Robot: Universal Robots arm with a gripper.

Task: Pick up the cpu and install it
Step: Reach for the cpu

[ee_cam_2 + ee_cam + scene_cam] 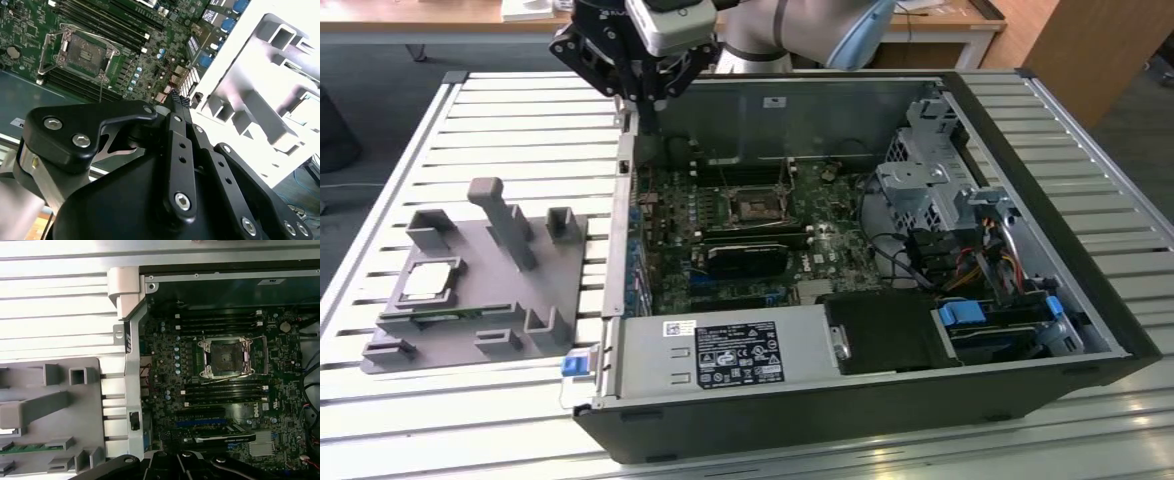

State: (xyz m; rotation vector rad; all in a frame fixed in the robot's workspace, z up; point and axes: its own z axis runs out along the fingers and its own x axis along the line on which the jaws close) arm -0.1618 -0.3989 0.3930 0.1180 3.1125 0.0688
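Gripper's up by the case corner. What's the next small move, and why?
Probably carry the gripper toward the exterior view's left, over the grey holder: the cpu lies there untouched, and the motherboard socket is empty.

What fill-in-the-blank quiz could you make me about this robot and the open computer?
The cpu lies on the grey tray at the exterior view's ____.
The memory stick beside it is ____.
The black socket holds no ____.
The gripper hangs above the computer case, whose side is ____.
Missing words: left, green, cpu, open.
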